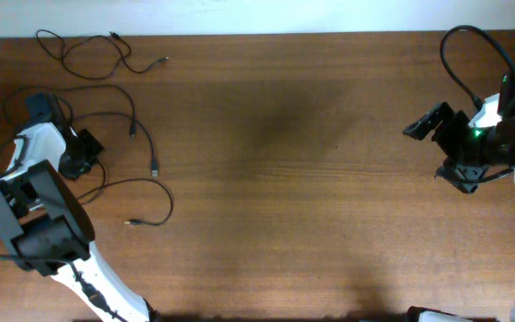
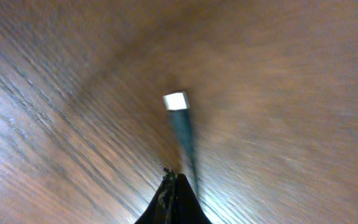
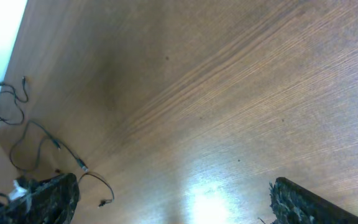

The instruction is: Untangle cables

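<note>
Pinching one cable [image 2: 187,146], the L hand [image 2: 173,180] is closed on it. Its silvery plug [image 2: 176,101] points to 12 o'clock, roughly in line w/ the fingers. Other cables [image 1: 105,88] lie spread at the worktop's [image 1: 284,179] 9 o'clock side by the L arm. R hand [image 3: 166,208] gapes open, well apart at 3 o'clock.

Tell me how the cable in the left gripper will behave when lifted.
Likely floppy: the cables lie in loose curves, so the cable should drape from the left gripper. Probably light, since it is thin. The plug may swing; it sticks out past the jaws.
</note>
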Available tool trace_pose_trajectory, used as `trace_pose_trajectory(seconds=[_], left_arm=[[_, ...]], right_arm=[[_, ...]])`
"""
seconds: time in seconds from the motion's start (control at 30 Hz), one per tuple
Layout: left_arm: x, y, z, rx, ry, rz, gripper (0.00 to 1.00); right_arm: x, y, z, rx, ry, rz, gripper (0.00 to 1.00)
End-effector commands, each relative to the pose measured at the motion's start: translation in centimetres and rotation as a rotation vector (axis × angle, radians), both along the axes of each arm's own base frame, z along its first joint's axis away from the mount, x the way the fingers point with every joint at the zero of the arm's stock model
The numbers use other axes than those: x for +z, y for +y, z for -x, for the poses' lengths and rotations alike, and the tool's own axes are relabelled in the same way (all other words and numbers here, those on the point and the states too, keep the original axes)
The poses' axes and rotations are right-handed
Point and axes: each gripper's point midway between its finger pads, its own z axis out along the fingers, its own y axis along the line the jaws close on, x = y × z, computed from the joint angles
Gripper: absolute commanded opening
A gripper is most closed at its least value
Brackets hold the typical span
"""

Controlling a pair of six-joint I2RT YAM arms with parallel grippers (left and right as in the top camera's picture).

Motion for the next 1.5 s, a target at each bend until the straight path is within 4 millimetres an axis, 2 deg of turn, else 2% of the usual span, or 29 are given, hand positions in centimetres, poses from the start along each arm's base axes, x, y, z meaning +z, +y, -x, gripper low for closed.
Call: trace_pose_trajectory(seconds=[0.0, 0.13, 0.27, 0.47, 0.63, 0.7, 0.77, 0.83, 0.9, 1.0, 1.1, 1.13, 1.17, 1.23, 1.3, 1.33, 1.37, 1.43, 1.47], left_arm=[[-2.2, 0.7, 1.4, 0.029, 0.074, -0.022, 0.0], [-2.3, -0.2, 0.6, 0.011, 0.036, 0.033, 0.0], [-1.8, -4.0, -1.3, -0.215, -0.069, 0.188, 0.0], [-2.3, -7.7, 0.4, -0.291, 0.031, 0.257, 0.0], [-2.2, -10.7, 2.5, -0.317, 0.134, 0.324, 0.0], [-2.0, -12.6, 2.3, -0.323, 0.132, 0.37, 0.0], [-1.5, -13.6, 1.9, -0.331, 0.102, 0.421, 0.0], [-0.2, -14.5, 1.2, -0.339, 0.045, 0.474, 0.0], [2.0, -14.6, 0.3, -0.354, -0.019, 0.47, 0.0], [7.2, -14.1, -0.6, -0.412, -0.142, 0.377, 0.0], [11.3, -14.0, -0.8, -0.433, -0.235, 0.322, 0.0], [13.7, -13.8, -0.4, -0.438, -0.272, 0.274, 0.0], [14.3, -13.7, -0.2, -0.437, -0.278, 0.262, 0.06], [15.6, -13.5, 0.5, -0.435, -0.286, 0.227, 0.28], [16.3, -13.6, 1.0, -0.435, -0.29, 0.222, 0.29], [16.4, -13.7, 1.4, -0.434, -0.282, 0.227, 0.35], [16.4, -13.8, 1.6, -0.432, -0.272, 0.233, 0.46], [16.1, -14.1, 2.4, -0.426, -0.24, 0.252, 0.9], [15.9, -14.3, 2.9, -0.422, -0.221, 0.263, 0.99]], right_arm=[[2.5, 0.5, 0.7, 0.025, -0.105, 0.014, 0.99], [4.3, 0.6, 1.1, 0.025, -0.184, 0.031, 0.99], [6.7, 0.7, 1.5, 0.025, -0.297, 0.054, 0.99], [8.5, 0.8, 2.1, 0.023, -0.376, 0.07, 0.99], [8.6, 0.8, 2.2, 0.021, -0.382, 0.072, 0.99], [8.8, 0.7, 2.0, 0.022, -0.391, 0.073, 0.99], [8.8, 0.7, 2.0, 0.022, -0.391, 0.074, 0.99], [8.8, 0.7, 2.0, 0.024, -0.391, 0.075, 0.99], [8.8, 0.7, 2.0, 0.053, -0.402, 0.095, 0.99], [8.8, 0.7, 2.0, 0.097, -0.417, 0.125, 0.99], [8.7, 0.7, 2.1, 0.103, -0.417, 0.128, 0.99], [8.6, 0.8, 2.1, 0.116, -0.416, 0.135, 0.99], [8.6, 0.8, 2.2, 0.122, -0.416, 0.138, 0.99], [8.5, 0.8, 2.3, 0.141, -0.417, 0.149, 0.99], [8.5, 0.8, 2.3, 0.166, -0.424, 0.165, 0.99], [8.5, 0.8, 2.3, 0.177, -0.428, 0.173, 0.99], [8.5, 0.8, 2.3, 0.195, -0.433, 0.185, 0.99], [8.3, 0.8, 2.5, 0.226, -0.436, 0.202, 0.99], [8.2, 0.8, 2.6, 0.23, -0.427, 0.201, 0.99]])
